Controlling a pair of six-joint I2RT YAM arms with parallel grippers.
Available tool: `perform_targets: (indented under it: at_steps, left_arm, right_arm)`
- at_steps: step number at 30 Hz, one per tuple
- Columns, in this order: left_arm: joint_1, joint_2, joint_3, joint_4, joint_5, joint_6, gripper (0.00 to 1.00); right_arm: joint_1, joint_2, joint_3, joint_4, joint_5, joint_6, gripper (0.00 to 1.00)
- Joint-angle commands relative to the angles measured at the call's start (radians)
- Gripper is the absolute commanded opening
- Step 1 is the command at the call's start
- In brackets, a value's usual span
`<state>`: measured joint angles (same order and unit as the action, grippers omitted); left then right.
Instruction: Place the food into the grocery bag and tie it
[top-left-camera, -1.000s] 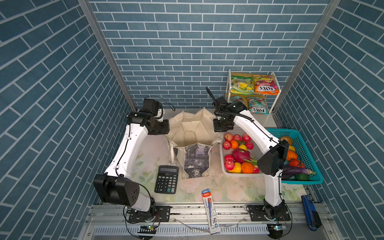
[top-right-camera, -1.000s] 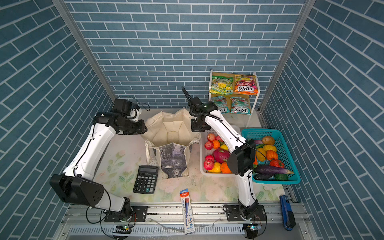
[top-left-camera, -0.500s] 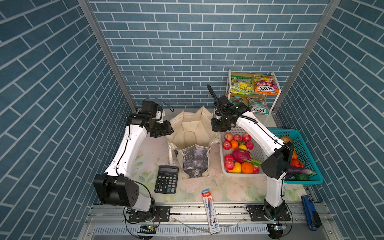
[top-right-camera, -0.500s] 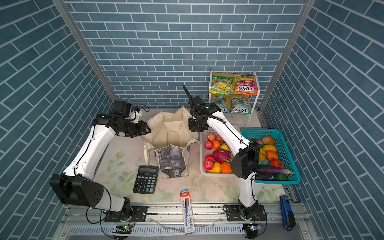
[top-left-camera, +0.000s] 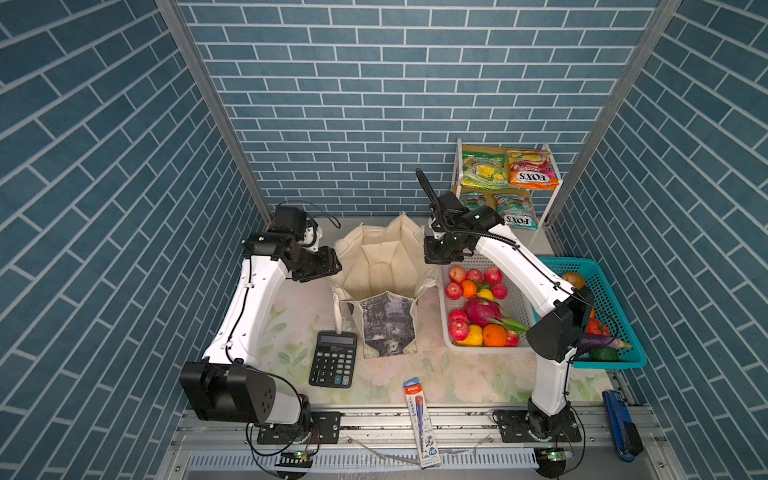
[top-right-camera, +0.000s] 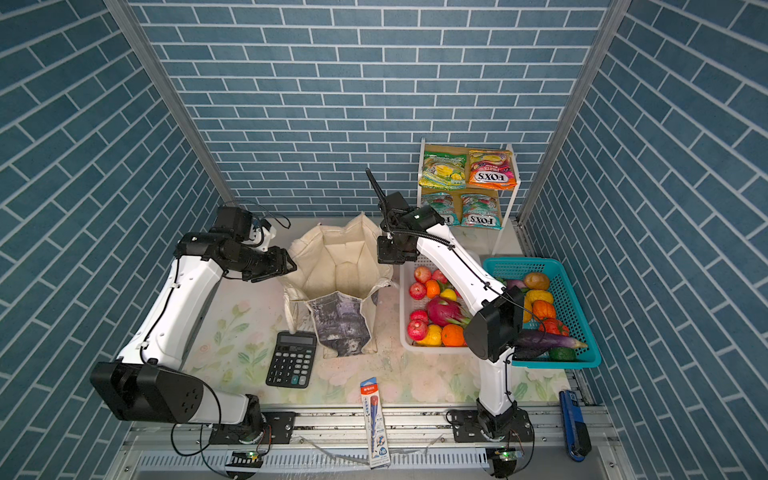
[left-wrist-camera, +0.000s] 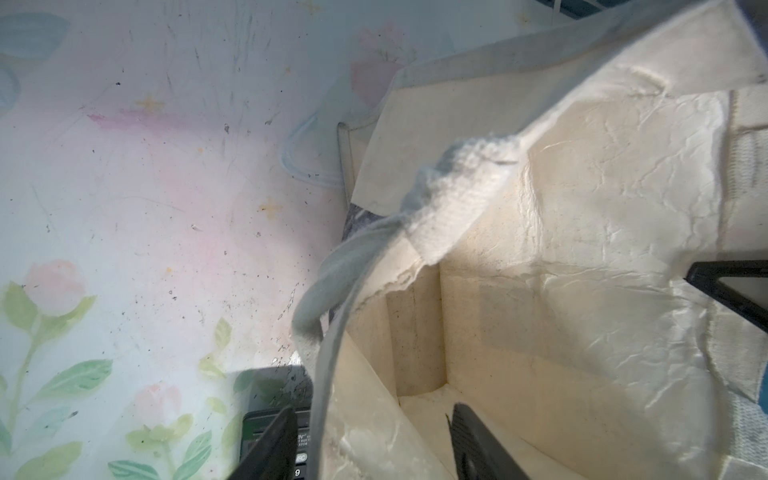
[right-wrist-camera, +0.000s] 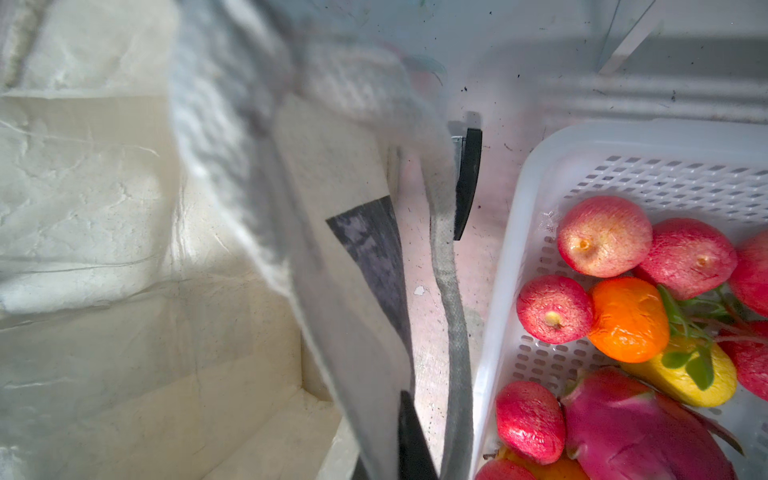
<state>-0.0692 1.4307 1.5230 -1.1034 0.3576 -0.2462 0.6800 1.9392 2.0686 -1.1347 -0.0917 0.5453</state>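
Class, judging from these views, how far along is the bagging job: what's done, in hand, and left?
Done: the grocery bag stands open, its lining bare. In hand: the right gripper pinches the bag's right rim; the left gripper, open, straddles the left rim. Left: the fruit in the white basket and teal basket and the candy packets on the shelf, then tying.

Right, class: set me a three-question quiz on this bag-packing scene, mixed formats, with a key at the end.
1. True or false: the bag is empty.
2. Where does the dragon fruit lie? A) in the bag B) in the white basket
3. Fill in: the left gripper is ___.
Key: 1 true; 2 B; 3 open.
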Motion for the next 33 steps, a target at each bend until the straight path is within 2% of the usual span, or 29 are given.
perform_targets:
  at_steps: [1,3,5,7,9,15,20,22,25,29,33]
  left_arm:
    - [0.009,-0.006,-0.013,-0.036,-0.027,0.021,0.70]
    - [0.015,-0.005,-0.027,-0.022,-0.012,0.018,0.73]
    - [0.016,0.004,-0.034,-0.016,0.000,0.018,0.71]
    - [0.016,0.013,-0.039,-0.016,0.007,0.021,0.63]
    - [0.016,0.018,-0.044,-0.013,0.016,0.022,0.49]
    - [0.016,0.020,-0.042,-0.007,0.035,0.028,0.14]
    - [0.016,0.032,-0.029,-0.016,0.029,0.044,0.00]
    - [0.016,0.034,-0.027,-0.019,0.017,0.051,0.00]
    - [0.017,0.033,-0.023,-0.029,-0.001,0.064,0.00]
    - [0.017,0.043,-0.010,-0.043,-0.007,0.089,0.00]
    - [0.017,0.053,0.002,-0.056,-0.016,0.112,0.00]
  right_arm:
    - [0.006,-0.046,-0.008,0.002,-0.011,0.013,0.00]
    - [0.007,-0.049,-0.011,0.007,-0.010,0.015,0.00]
    - [0.007,-0.052,-0.013,0.009,-0.010,0.016,0.00]
    - [0.007,-0.054,-0.011,0.009,-0.008,0.016,0.00]
    - [0.007,-0.054,-0.011,0.010,-0.006,0.016,0.00]
    - [0.007,-0.054,-0.017,0.015,-0.011,0.026,0.00]
    - [0.013,-0.056,-0.020,0.032,-0.022,0.037,0.00]
    - [0.019,-0.056,-0.013,0.033,-0.020,0.037,0.00]
    - [0.022,-0.060,0.000,0.026,-0.002,0.037,0.14]
    - [0.025,-0.102,0.012,0.021,0.083,0.034,0.46]
    - [0.025,-0.158,0.050,-0.023,0.197,0.025,0.61]
